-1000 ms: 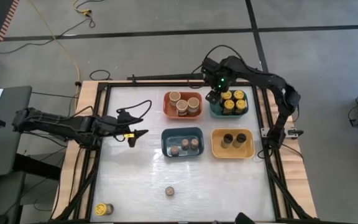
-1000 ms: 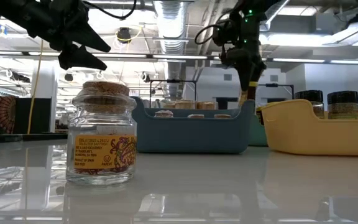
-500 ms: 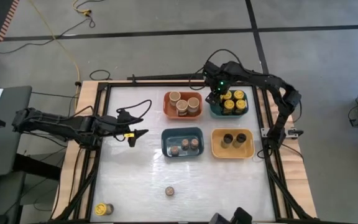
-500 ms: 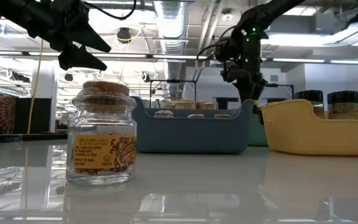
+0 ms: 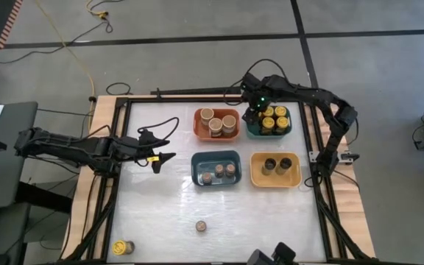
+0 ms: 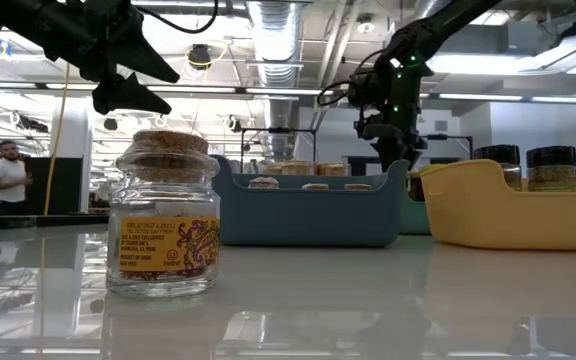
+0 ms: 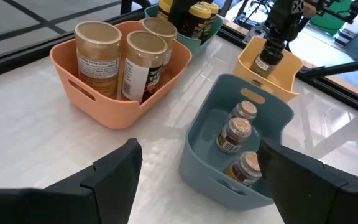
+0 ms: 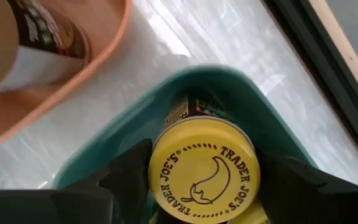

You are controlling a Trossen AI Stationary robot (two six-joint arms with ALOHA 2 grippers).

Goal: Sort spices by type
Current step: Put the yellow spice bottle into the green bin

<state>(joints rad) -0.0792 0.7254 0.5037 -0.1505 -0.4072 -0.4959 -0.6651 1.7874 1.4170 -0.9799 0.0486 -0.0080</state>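
Sitting between the right gripper's (image 8: pixel 204 186) two dark fingers (image 8: pixel 126 177) is a small cylindrical jar with a yellow printed lid (image 8: pixel 204 172), held inside the teal rectangular bin (image 8: pixel 278 130) at the corner nearest the orange bin; the fingers flank the lid closely on both sides, though whether they actually press the jar is hard to judge from the wrist view. From above, this gripper (image 5: pixel 253 112) hovers over the teal bin's (image 5: pixel 269 133) inner edge, with more yellow-lidded jars (image 5: pixel 274 119) packed just beside it on the side away from the orange bin. That orange rectangular bin (image 5: pixel 197 125), next to the gripper on its other side, carries three wider jars with tan lids (image 5: pixel 217 122). Nearer the table's front from the gripper stand the blue bin (image 5: pixel 197 171) with three small brown-topped jars (image 5: pixel 219 171) and the yellow bin (image 5: pixel 294 177) with two dark-topped jars (image 5: pixel 277 165). Well apart, toward the front edge, a lone cork-topped glass jar (image 5: pixel 201 227) stands on the white table (image 5: pixel 153 213), and another yellow-lidded jar (image 5: pixel 124 247) sits at the front left corner. The left gripper (image 5: pixel 160 160) waits with fingers spread wide over bare table, to the left of the blue bin.
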